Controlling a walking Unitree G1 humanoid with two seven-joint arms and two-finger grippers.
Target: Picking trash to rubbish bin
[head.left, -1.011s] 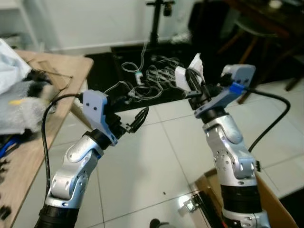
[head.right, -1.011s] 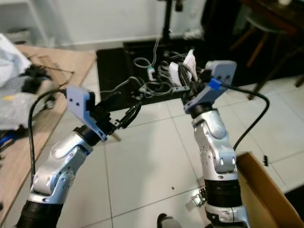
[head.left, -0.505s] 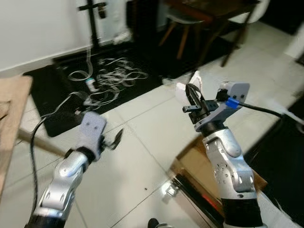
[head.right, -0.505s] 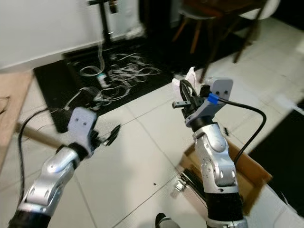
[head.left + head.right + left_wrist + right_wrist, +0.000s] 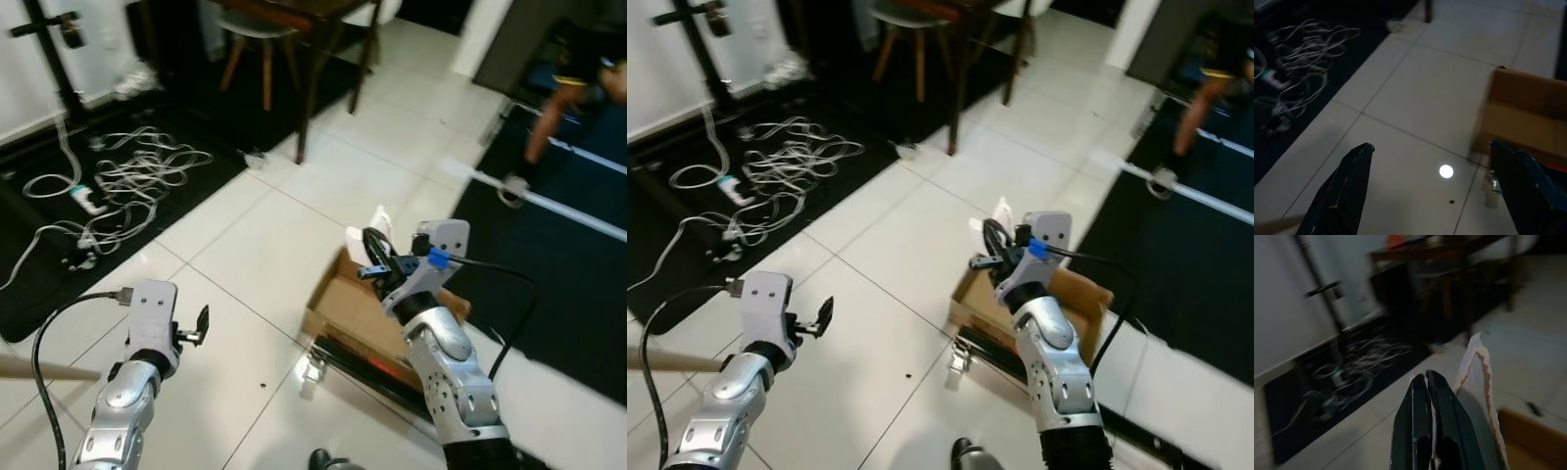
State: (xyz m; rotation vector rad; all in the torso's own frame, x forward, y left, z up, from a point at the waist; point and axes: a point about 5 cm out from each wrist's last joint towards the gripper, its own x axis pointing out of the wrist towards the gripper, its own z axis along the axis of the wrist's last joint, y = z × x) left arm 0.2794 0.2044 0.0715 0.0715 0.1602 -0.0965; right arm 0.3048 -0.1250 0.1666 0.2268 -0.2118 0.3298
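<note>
My right gripper (image 5: 370, 257) is shut on a piece of white crumpled paper (image 5: 366, 237), held up over the far edge of an open brown cardboard box (image 5: 345, 300) on the tiled floor. The right wrist view shows the paper (image 5: 1476, 382) pinched beside the closed black fingers (image 5: 1425, 421), with the box edge (image 5: 1528, 440) below. My left gripper (image 5: 201, 321) hangs lower on the left, above bare tiles. In the left wrist view its two fingers (image 5: 1347, 186) stand wide apart, open and holding nothing, and the box (image 5: 1520, 115) lies ahead of them.
A tangle of white cables (image 5: 118, 176) lies on a black mat at the left. A chair and dark table legs (image 5: 304, 69) stand at the back. A person's legs (image 5: 549, 108) are at the far right on a dark mat. Black metal parts (image 5: 372, 367) lie beside the box.
The camera has swung right: the wooden table has left the view and the cardboard box has come under my right gripper, which keeps the paper. My left arm has dropped lower.
</note>
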